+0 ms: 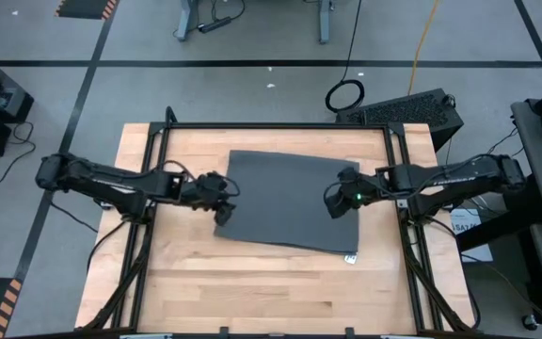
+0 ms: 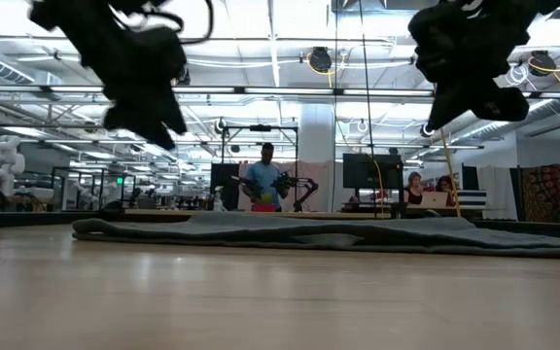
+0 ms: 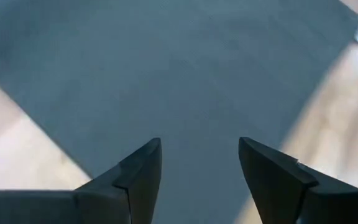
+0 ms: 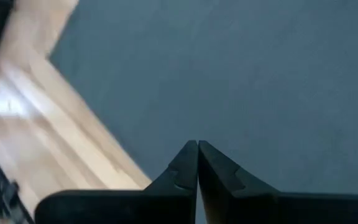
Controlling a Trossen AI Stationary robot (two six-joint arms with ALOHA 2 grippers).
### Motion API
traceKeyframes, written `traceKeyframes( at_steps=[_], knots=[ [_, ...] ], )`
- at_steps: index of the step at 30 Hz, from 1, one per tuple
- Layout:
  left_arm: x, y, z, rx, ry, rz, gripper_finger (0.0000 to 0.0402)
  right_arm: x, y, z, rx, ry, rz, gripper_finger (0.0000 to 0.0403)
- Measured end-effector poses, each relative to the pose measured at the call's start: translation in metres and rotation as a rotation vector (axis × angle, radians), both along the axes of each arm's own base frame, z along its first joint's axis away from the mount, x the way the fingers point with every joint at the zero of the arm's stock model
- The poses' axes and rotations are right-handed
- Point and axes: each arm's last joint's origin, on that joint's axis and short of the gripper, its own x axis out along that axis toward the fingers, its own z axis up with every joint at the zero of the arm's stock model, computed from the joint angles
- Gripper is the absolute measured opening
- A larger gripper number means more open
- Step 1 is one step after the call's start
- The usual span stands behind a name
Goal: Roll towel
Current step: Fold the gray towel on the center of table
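Towel flat on the table

Towel (image 2: 309, 233) lies spread across the table (image 2: 261, 301); both grippers hang above it, apart.

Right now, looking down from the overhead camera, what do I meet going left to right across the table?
Left arm → left gripper, fingers open, at the towel's left edge → towel, lying flat → right gripper, fingers shut, over the towel's right side → right arm.

My two dark jointed arms, black cables looped along them, small green light on my right gripper (image 1: 339, 200), wedge-shaped black fingers (image 3: 138, 180)
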Motion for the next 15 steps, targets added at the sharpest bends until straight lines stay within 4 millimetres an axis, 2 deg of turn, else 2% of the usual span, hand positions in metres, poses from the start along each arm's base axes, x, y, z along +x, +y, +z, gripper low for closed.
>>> traceKeyframes(
  at_steps=[3, 6, 11, 15],
  knots=[
    [0.016, 0.012, -0.018, 0.01, 0.01, -0.019, 0.0218, 0.001, -0.007, 0.0, 0.007, -0.006, -0.04, 0.0004],
    [0.029, 0.017, -0.041, -0.053, 0.05, -0.073, 0.0208, -0.001, -0.015, -0.002, 0.047, 0.025, -0.024, 0.0004],
    [0.037, 0.018, -0.077, -0.158, 0.178, 0.005, 0.018, 0.001, -0.032, -0.014, 0.082, 0.117, -0.051, 0.0004],
    [0.045, 0.014, -0.091, -0.178, 0.19, 0.019, 0.0161, 0.008, -0.045, -0.027, 0.071, 0.174, -0.04, 0.0004]
  ],
)
